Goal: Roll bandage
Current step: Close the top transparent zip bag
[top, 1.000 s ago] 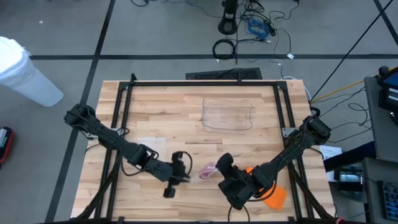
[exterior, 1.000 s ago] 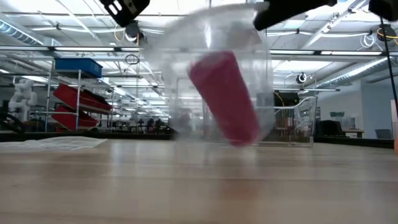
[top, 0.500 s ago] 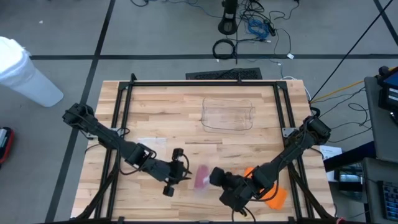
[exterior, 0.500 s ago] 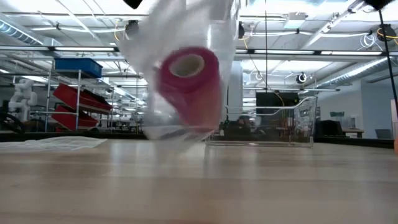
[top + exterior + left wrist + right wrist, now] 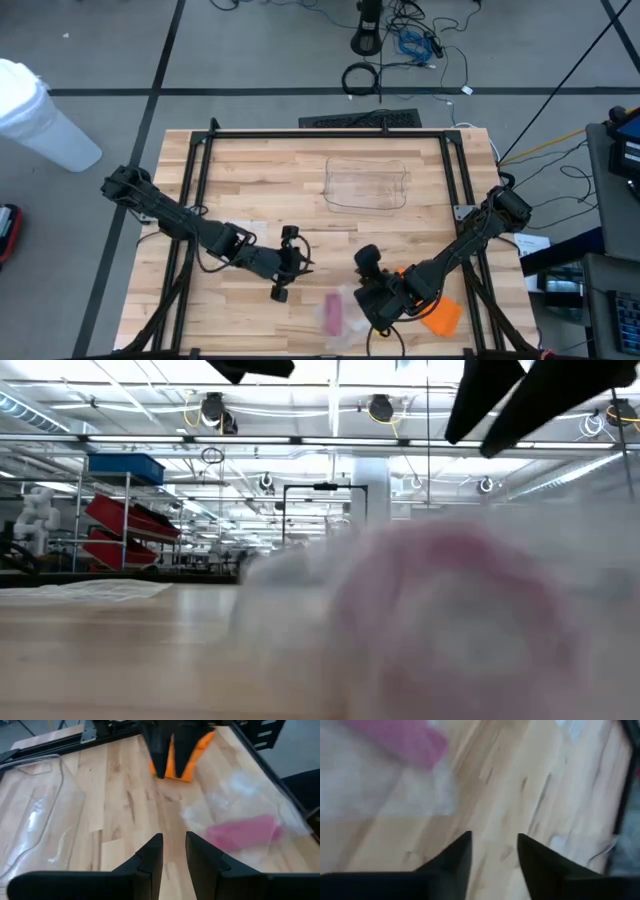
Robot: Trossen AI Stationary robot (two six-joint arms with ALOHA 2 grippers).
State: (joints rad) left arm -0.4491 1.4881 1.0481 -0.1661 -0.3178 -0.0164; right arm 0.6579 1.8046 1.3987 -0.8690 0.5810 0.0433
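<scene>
The bandage, a pink roll inside a clear plastic bag, lies on its side on the wooden table near the front edge; in the low view it is a blurred pink shape close to the camera. My left gripper hovers to the roll's left, open, with nothing between its fingers. My right gripper hovers just to its right, also open and empty; the pink roll lies beyond its fingertips.
A clear plastic tray sits at the table's far middle. An orange object lies under my right arm near the front right corner. A white sheet lies by my left arm. A black frame edges the table.
The bagged roll, held up between the two grippers a second ago, has fallen and now lies on the table nearer the front edge. My right gripper has opened and let go of it, rolling its wrist. My left gripper has turned and drifted slightly toward the back of the table.
</scene>
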